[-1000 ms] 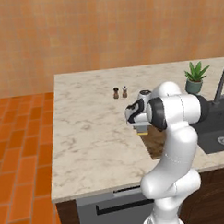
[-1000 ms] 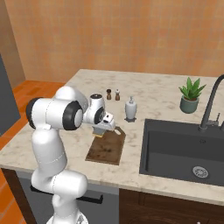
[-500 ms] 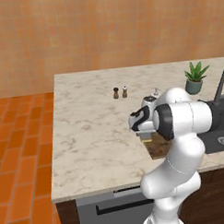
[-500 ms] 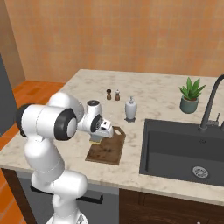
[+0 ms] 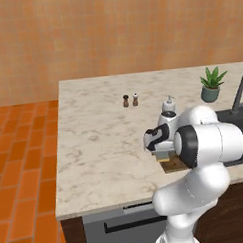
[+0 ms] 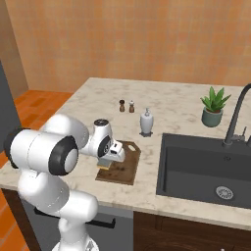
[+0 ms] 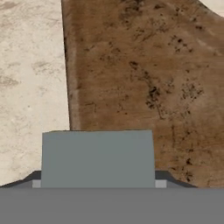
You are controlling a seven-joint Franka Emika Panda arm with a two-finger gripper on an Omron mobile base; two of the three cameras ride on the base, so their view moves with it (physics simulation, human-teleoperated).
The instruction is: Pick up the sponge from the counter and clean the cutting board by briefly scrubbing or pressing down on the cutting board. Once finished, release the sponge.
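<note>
Sponge (image 7: 98, 157) sits clamped in my gripper (image 6: 109, 158) over the cutting board's (image 7: 144, 83) near-left corner; I'd press straight down, staying inside its counter-side edge.

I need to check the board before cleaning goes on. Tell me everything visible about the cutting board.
The cutting board is a dark brown rectangular slab of mottled wood. It lies flat on the pale marble counter, beside the black sink and in front of the soap bottle. The tool hovers low over its left end with the sponge; whether the sponge touches the board is unclear.
</note>
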